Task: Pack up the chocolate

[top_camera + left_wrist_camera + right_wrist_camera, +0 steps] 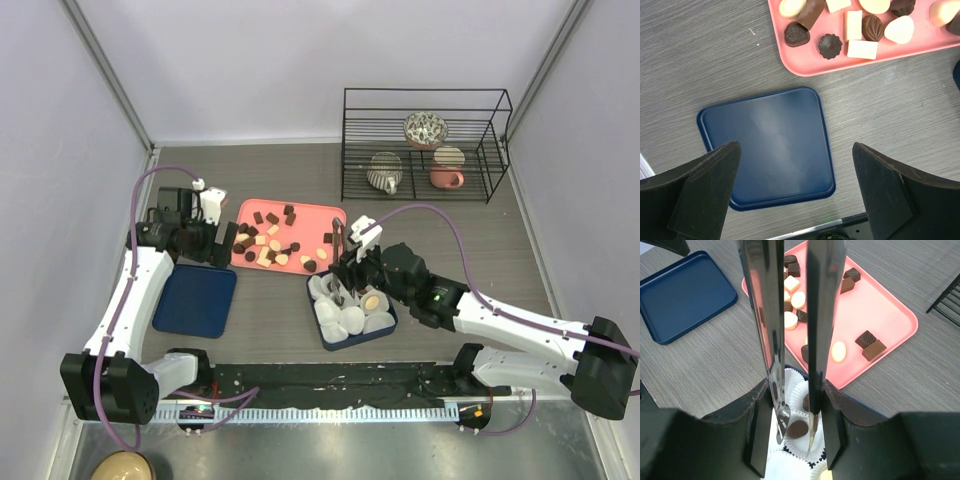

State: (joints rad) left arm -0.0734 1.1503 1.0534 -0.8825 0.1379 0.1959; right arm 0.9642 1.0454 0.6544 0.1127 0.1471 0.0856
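Observation:
Several chocolate pieces (265, 245), dark, mid-brown and cream, lie scattered on the pink tray (320, 215). My right gripper (352, 265) is shut on metal tongs (812, 315) that point down into the blue box (352, 330) of white paper cups. A round brown chocolate (799, 429) lies in a paper cup (805, 447) between the tong tips, which stand slightly apart from it. Another brown piece (805, 402) sits in the cup behind, and a cream piece (372, 300) in a cup to the right. My left gripper (796, 165) hangs open and empty over the blue lid (770, 145).
The blue lid (195, 298) lies flat left of the box. A black wire rack (425, 145) with mugs and a bowl stands at the back right. The pink tray (880, 315) lies just beyond the box. Grey walls close in both sides.

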